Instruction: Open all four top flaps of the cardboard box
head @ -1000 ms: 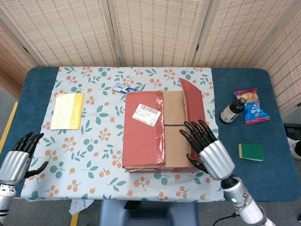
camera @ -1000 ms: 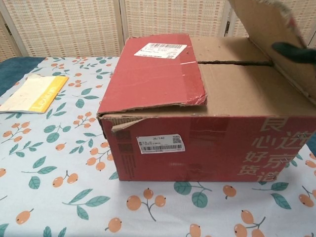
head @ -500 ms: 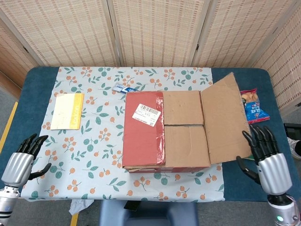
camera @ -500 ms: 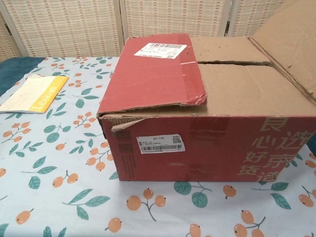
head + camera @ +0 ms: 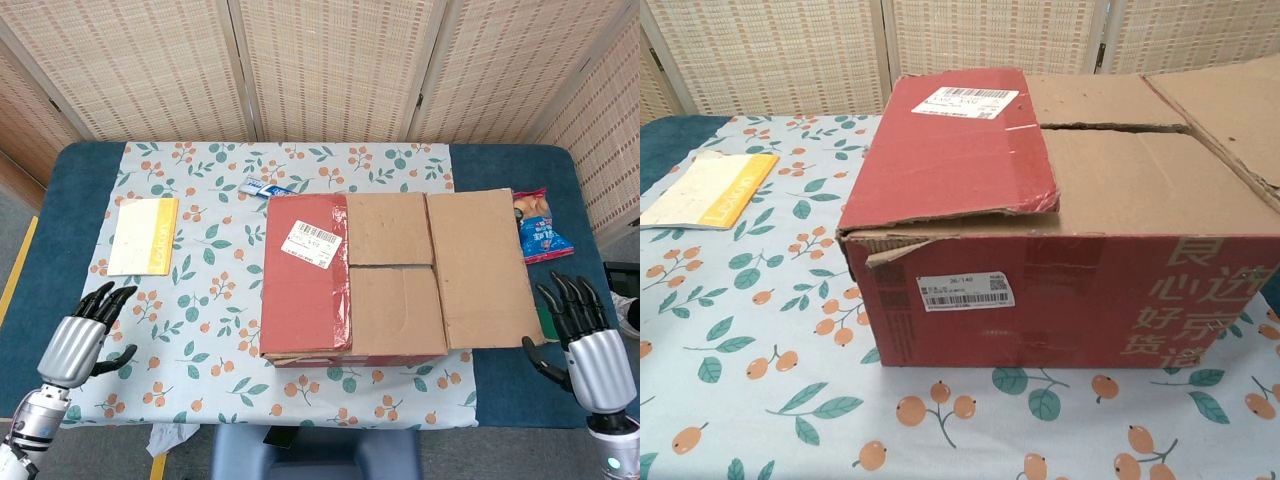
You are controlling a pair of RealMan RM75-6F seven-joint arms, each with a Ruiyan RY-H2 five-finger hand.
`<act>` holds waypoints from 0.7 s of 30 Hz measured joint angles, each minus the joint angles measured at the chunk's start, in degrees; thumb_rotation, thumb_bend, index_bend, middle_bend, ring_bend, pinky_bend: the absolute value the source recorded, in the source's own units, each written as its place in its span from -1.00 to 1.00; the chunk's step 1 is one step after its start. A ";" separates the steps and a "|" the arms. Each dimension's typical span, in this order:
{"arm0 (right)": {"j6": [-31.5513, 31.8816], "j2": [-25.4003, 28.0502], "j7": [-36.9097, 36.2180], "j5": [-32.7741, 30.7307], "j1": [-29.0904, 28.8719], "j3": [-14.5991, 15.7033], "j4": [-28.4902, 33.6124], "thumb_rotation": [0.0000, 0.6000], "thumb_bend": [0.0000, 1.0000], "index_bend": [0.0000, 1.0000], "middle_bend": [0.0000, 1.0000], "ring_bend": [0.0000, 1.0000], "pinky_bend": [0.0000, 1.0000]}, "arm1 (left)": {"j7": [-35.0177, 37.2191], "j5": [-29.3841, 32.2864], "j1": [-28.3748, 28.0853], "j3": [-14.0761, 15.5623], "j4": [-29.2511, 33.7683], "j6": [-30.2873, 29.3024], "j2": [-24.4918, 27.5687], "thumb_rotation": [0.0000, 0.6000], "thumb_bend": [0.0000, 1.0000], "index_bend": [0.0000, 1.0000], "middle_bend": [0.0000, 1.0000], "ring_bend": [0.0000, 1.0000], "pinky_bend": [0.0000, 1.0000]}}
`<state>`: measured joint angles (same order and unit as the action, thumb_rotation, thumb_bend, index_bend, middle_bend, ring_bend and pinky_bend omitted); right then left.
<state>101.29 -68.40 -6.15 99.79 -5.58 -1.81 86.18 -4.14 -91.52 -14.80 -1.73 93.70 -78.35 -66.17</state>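
The cardboard box sits mid-table. Its red left flap lies closed over the top. The right flap is folded out flat to the right. Two inner brown flaps lie closed with a seam between them. My left hand hovers open at the table's front left, well away from the box. Past the right flap's front corner, my right hand is open and holds nothing. Neither hand shows in the chest view.
A yellow booklet lies at the left on the floral cloth. A blue snack bag pokes out beyond the right flap. A small blue-white packet sits behind the box. Folding screens stand behind the table.
The right flap has swung from upright to lying flat out to the right. My right hand let go and drew back to the right; my left hand shifted slightly inward.
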 measured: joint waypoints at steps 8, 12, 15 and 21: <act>-2.18 0.64 -2.22 0.12 -0.83 0.03 -0.57 1.00 -0.18 -1.00 -1.00 -1.00 -1.00 | -11.00 0.42 -2.18 -0.19 12.99 3.49 0.07 1.00 -0.36 -1.00 -0.66 -0.83 -0.61; -1.98 0.50 -1.75 0.51 -0.56 0.11 -0.41 1.00 -0.18 -1.00 -1.00 -1.00 -1.00 | -12.81 0.45 -3.55 -0.18 17.98 5.70 1.24 1.00 -0.36 -1.00 -0.66 -0.82 -0.61; -2.54 0.42 -1.57 0.50 -0.65 0.14 -0.37 1.00 -0.18 -1.00 -1.00 -1.00 -1.00 | -13.43 -0.34 -4.44 -0.65 20.18 5.88 1.42 1.00 -0.36 -1.00 -0.66 -0.81 -0.61; -4.47 0.11 -1.34 1.00 -1.31 0.59 -0.61 1.00 -0.18 -1.00 -1.00 -1.00 -1.00 | -13.90 -1.79 -6.71 -1.72 22.41 7.30 0.46 1.00 -0.36 -1.00 -0.66 -0.81 -0.61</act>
<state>96.82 -68.29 -7.49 100.79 -6.89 -1.22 85.57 -18.03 -93.31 -21.51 -3.45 116.11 -71.05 -65.71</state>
